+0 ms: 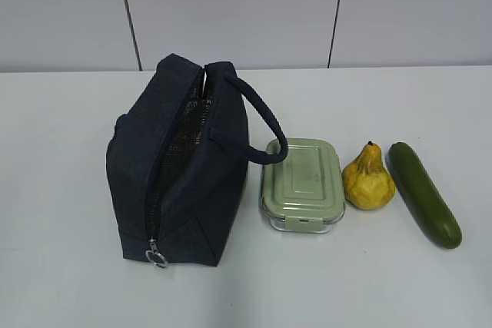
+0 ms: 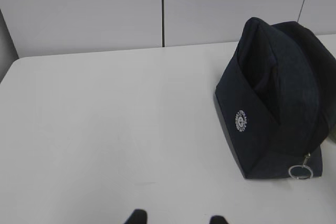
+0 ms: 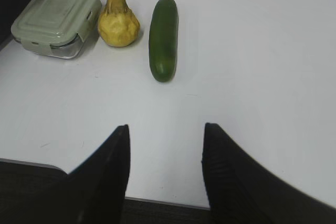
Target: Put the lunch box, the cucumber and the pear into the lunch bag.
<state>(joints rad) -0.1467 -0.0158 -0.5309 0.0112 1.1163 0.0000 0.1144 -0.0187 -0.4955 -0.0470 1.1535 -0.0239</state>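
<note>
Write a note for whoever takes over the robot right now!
Left claw: open, empty, high over bare table left of the bag.
Right claw: open, empty, short of the cucumber.
Bag stands unzipped.
Right of it in a row: box, lid on, then pear, then cucumber.
Done: nothing packed.
Left: box, pear and cucumber all go into the bag.

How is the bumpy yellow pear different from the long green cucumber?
The pear is yellow and bumpy; the cucumber is dark green and smooth. The pear is short and round with a narrow neck and dark stem tip, while the cucumber is a long, even cylinder with rounded ends. The pear lies beside the lunch box; the cucumber lies farther out, past the pear. Both rest on the white table, outside the lunch bag.
</note>
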